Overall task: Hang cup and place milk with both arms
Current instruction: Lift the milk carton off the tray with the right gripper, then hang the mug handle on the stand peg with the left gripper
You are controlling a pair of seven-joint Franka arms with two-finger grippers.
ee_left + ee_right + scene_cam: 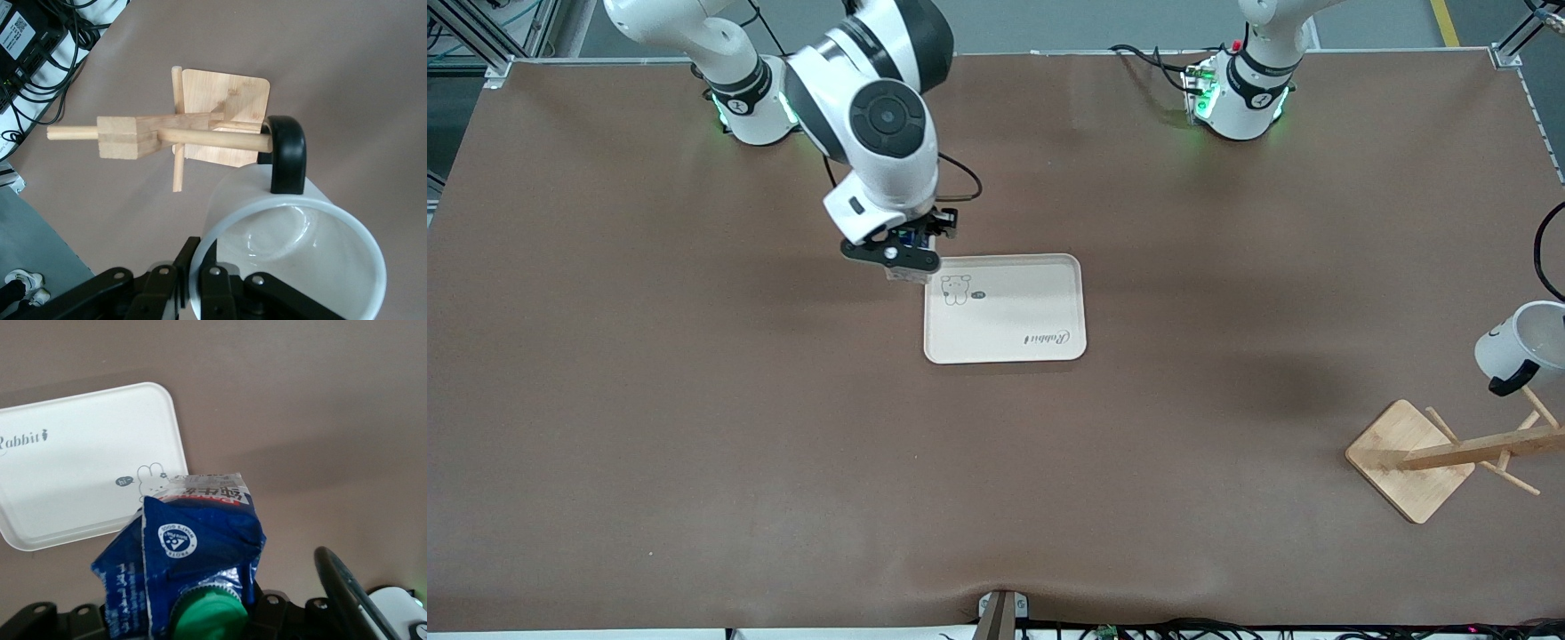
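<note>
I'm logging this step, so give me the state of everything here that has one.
cup: held tilted, handle at a peg of the rack
rack: upright on the table, nothing hung on it
milk: gripped, off the tray
tray: empty
left end effector: shut on cup
right end effector: shut on milk

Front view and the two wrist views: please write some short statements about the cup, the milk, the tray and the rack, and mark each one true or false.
1. The right gripper is shut on the milk. True.
2. The milk already stands in the middle of the tray. False: it is held in the air, over the table at the tray's corner toward the right arm's end.
3. The cup is held by the left gripper at its rim. True.
4. The cup's black handle is at a peg of the wooden rack. True.
5. The wooden rack stands on the tray. False: it stands on the table, toward the left arm's end.
</note>
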